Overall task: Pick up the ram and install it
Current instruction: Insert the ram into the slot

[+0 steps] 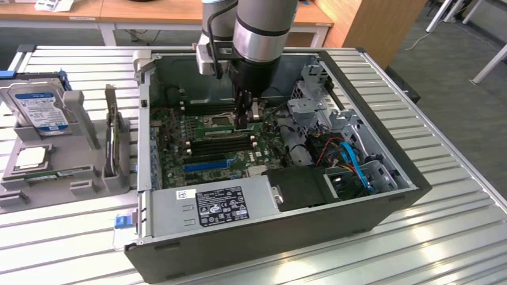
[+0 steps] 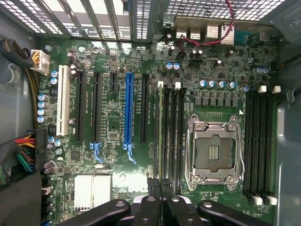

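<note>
My fingers (image 2: 161,184) are closed on the ram, and my gripper (image 1: 249,114) hangs low inside the open computer case (image 1: 237,255), right over the ram slots. The ram is on edge in my grip above the black slots, between the blue slot (image 2: 128,110) and the empty CPU socket (image 2: 214,150). I judge that I am carrying it over the slots, to line it up and lower it in. To do this well I would keep my grip firm and lower it straight down, so the stick does not tip toward the empty black slots (image 2: 175,136) just beside it. I would also load one end at a time and check that the white latch (image 2: 160,85) at the far end has swung in against the stick. The motherboard (image 2: 117,127) under me is crowded with capacitors and cables, so I have little room to slip sideways. The power supply (image 1: 214,205) fills the case's front corner. The case rests on a slatted metal table (image 1: 443,237). At the exterior view's left a grey fixture (image 1: 75,119) holds a hard drive (image 1: 35,110) and another green stick (image 1: 111,139) upright. Wooden desks (image 1: 158,9) stand behind.
</note>
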